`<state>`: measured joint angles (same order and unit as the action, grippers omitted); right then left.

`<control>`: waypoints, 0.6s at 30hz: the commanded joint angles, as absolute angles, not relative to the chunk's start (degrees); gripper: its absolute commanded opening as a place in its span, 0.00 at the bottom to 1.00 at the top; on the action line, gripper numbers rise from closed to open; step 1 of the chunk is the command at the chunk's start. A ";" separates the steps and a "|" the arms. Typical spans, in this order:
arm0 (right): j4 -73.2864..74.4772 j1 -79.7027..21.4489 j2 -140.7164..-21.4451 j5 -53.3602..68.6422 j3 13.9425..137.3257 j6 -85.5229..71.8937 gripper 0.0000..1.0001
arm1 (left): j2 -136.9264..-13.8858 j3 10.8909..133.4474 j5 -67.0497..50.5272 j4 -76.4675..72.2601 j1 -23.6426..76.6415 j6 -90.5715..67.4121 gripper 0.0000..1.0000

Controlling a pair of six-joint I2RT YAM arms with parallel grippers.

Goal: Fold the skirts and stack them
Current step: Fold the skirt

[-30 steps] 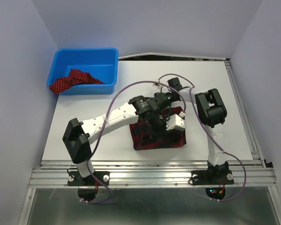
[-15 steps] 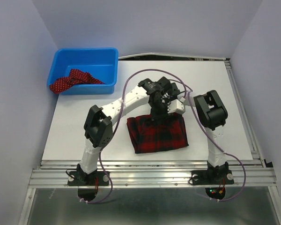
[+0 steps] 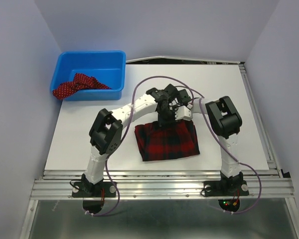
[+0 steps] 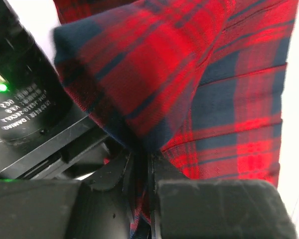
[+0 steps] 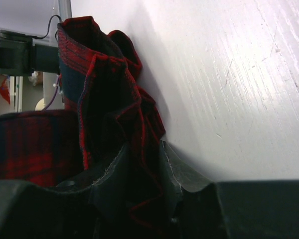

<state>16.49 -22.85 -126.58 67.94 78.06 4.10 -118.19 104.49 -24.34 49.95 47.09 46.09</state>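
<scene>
White counter (image 3: 229, 99) carries the tartan skirt (image 3: 167, 141) near its middle; left jaw pinches its far edge, right jaw is part open there, seemingly to draw the fold flat. Polka-dot skirt (image 3: 77, 84) lies in the blue bin (image 3: 104, 69).

Blue plastic bin (image 3: 103, 67) sits at the far left corner of the white table (image 3: 84, 134), close to the left wall (image 3: 15, 99), rectangular, open top, rim rounded at the corners. The table top is matte white, and in the right wrist view it shows fine scratches and a glare patch (image 5: 239, 79). An aluminium rail frame (image 3: 159, 185) runs along the near edge, with another rail (image 3: 256, 119) down the right side. There is a dark gap (image 3: 189, 61) at the far edge where the table meets the back wall (image 3: 154, 25). All walls are plain pale lavender. A grey floor strip (image 3: 159, 219) lies below the near rails. A blurred metal post (image 5: 65, 9) shows at top left of the right wrist view.
</scene>
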 commanded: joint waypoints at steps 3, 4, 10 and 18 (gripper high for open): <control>18.02 -23.99 -126.82 69.08 77.61 4.13 0.38 | -112.94 95.20 -15.92 34.21 46.85 47.11 0.01; 18.02 -23.99 -126.91 69.00 77.78 4.13 0.38 | -112.94 94.32 -15.13 33.15 46.76 46.76 0.01; 18.19 -23.99 -128.84 68.99 80.24 2.90 0.39 | -109.17 83.17 -8.80 20.49 46.93 45.88 0.15; 18.98 -23.39 -129.29 67.24 83.32 2.11 0.43 | -103.46 84.01 -5.63 19.76 47.46 44.12 0.48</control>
<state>16.05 -22.79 -128.49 67.42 81.60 2.42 -109.38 81.23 -13.32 25.87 48.47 43.51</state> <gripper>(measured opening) 0.401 0.449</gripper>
